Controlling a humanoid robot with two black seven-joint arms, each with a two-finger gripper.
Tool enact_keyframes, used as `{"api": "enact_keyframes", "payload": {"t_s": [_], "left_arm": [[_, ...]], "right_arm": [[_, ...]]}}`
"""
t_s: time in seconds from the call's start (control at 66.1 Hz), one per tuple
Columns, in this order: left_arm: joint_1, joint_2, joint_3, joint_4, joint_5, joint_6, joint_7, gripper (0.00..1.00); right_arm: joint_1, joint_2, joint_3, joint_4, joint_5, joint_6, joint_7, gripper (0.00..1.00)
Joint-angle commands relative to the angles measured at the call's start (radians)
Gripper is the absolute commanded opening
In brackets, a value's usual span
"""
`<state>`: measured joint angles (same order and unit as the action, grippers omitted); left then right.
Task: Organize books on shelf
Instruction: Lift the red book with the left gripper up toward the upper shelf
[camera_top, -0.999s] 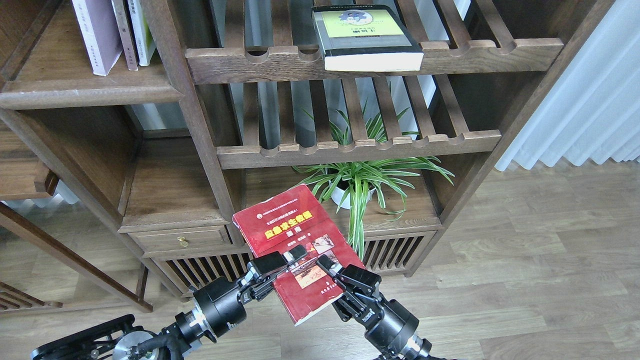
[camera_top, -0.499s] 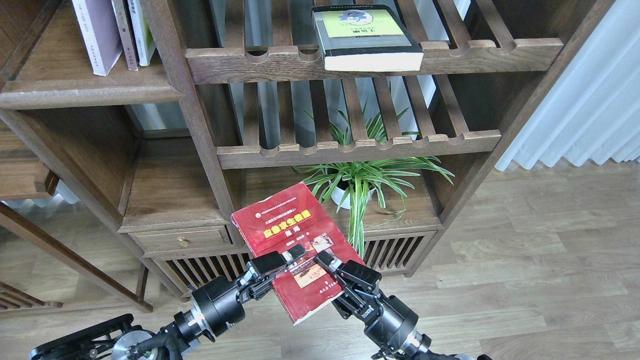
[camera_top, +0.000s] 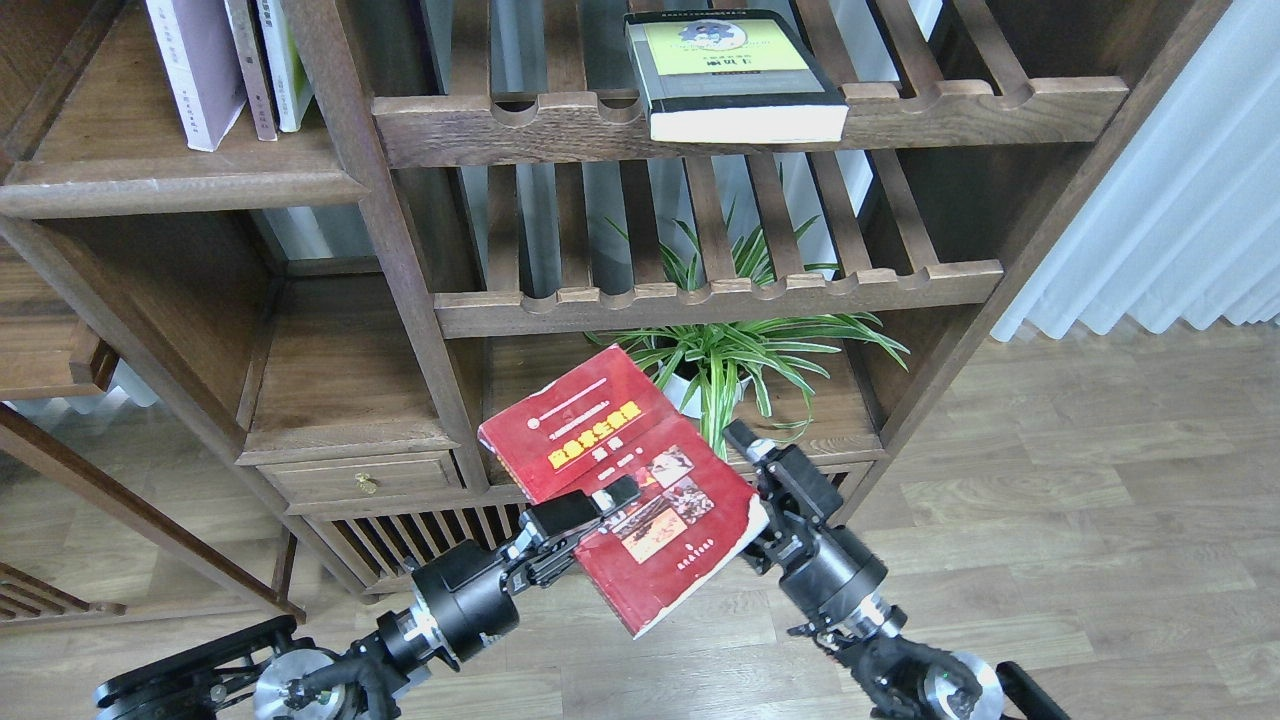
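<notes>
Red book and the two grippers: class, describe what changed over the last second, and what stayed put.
The red book rose and shifted right. The left gripper kept its clamp on the cover and moved with it. The right gripper let go of the cover and swung out to the book's right edge; it is open and not gripping there. The black book, the standing books and the plant stayed put.

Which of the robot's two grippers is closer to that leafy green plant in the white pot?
The right gripper. It sits just right of the plant, near its hanging leaves. The left gripper is lower and further left, clamped on the red book.
</notes>
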<state>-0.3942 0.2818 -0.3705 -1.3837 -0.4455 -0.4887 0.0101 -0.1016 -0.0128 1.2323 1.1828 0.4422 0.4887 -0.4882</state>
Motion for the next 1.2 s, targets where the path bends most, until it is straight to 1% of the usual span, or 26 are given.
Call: {"api": "enact_keyframes", "payload": {"t_s": [0.0,0.136,0.212,0.257,0.348,0.499,0.681,0.696,0.817,1.18], "left_arm": [[-0.009,-0.004,-0.002,0.002,0.002,0.0,0.001,0.07],[-0.035,-0.046,-0.01,0.002,0.008,0.0,0.001,0.07],[-0.058,-0.061,-0.024,0.002,0.008,0.0,0.001,0.07],[-0.064,-0.069,-0.025,0.002,0.008,0.0,0.001,0.07],[-0.069,-0.09,-0.027,0.002,0.008,0.0,0.001,0.07],[-0.103,-0.144,-0.03,0.002,0.008,0.0,0.001,0.07],[-0.144,-0.254,-0.062,0.002,0.008,0.0,-0.001,0.07],[-0.165,-0.278,-0.073,0.002,0.008,0.0,-0.001,0.07],[-0.218,-0.282,-0.107,0.002,0.008,0.0,-0.001,0.07],[-0.304,-0.282,-0.159,0.002,0.008,0.0,-0.001,0.07]], "right_arm": [[0.0,-0.003,0.018,-0.014,0.0,-0.025,0.0,0.99],[0.006,-0.001,0.038,-0.023,-0.002,-0.082,0.0,0.99],[0.006,0.001,0.049,-0.032,-0.002,-0.137,0.037,0.99],[0.006,-0.001,0.052,-0.035,0.0,-0.15,0.056,0.99],[0.01,-0.001,0.052,-0.037,0.0,-0.16,0.069,0.99],[0.01,-0.001,0.05,-0.037,-0.002,-0.162,0.069,0.99],[0.011,0.001,0.049,-0.038,-0.002,-0.163,0.069,0.99],[0.011,0.001,0.047,-0.038,-0.002,-0.163,0.069,0.99],[0.011,0.001,0.047,-0.038,-0.002,-0.163,0.069,0.99],[0.014,0.001,0.038,-0.041,-0.003,-0.163,0.069,0.99]]}}
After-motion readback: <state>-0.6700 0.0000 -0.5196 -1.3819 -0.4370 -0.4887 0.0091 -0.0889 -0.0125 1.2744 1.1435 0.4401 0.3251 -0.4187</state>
